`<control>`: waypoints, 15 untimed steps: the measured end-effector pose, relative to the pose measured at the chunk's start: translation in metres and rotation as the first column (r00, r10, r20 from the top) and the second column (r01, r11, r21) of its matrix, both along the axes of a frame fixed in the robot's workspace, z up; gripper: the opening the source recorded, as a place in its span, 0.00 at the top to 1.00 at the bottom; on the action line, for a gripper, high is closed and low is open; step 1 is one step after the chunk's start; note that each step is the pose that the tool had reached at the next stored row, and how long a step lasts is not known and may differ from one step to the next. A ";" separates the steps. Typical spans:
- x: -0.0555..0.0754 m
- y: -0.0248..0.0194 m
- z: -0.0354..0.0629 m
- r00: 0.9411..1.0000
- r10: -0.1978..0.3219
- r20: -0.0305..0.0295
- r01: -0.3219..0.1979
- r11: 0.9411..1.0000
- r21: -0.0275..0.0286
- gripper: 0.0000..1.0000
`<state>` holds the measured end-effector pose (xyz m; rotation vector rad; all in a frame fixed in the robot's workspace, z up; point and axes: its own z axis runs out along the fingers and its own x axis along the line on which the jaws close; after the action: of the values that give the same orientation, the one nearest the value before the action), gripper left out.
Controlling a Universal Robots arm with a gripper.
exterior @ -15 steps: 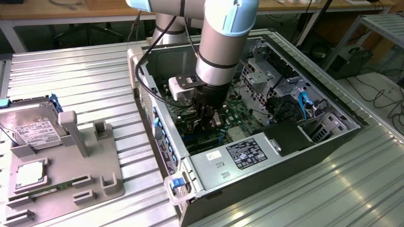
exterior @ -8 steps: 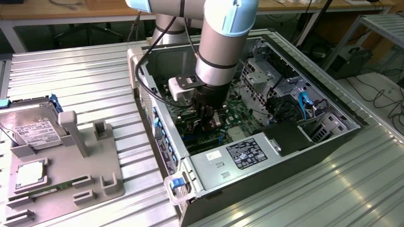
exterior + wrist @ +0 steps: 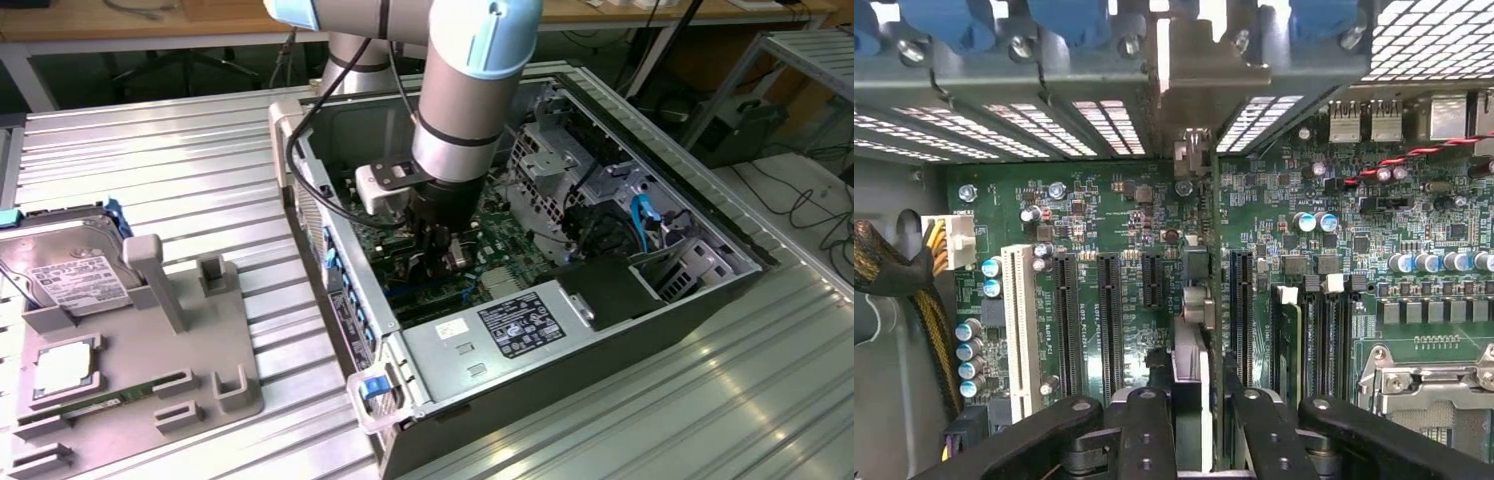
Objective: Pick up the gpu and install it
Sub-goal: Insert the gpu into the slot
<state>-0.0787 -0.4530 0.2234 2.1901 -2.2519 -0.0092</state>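
From my remote station I watched the arm reach down into the open computer case, which lay on its side on the ribbed metal desk. The hand was pinched on the gpu, its two dark fingers pressed against either face of the thin card, which I saw edge-on through the wrist camera. The card stood upright over the green motherboard, lined up between two of the long black expansion slots, with its silvery end bracket up against the case's rear slot openings; I could not tell whether it was fully seated. A white slot and a yellow-and-black cable bundle sat to one side of it on the board, and memory slots on the other. On the exterior view's left, well apart from the case, a grey parts tray rested on the desk, carrying a silver hard drive with a white label and a narrow green memory stick.
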 end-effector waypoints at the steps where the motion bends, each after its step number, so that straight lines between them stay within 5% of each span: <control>1: 0.000 0.0001 -0.0001 1.000 0.000 0.000 0.000 1.000 0.000 0.73; 3: 0.000 0.0009 -0.0031 1.000 0.000 0.003 0.000 1.000 0.008 0.71; 4: 0.000 0.0005 -0.0008 1.000 0.000 0.001 0.000 1.000 0.002 0.71; 6: 0.000 0.0003 0.0030 1.000 0.000 0.000 0.000 1.000 -0.001 0.65; 15: 0.000 0.0057 0.0451 1.000 0.000 0.001 0.000 1.000 -0.004 0.65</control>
<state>-0.0787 -0.4473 0.2685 2.1887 -2.2506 -0.0037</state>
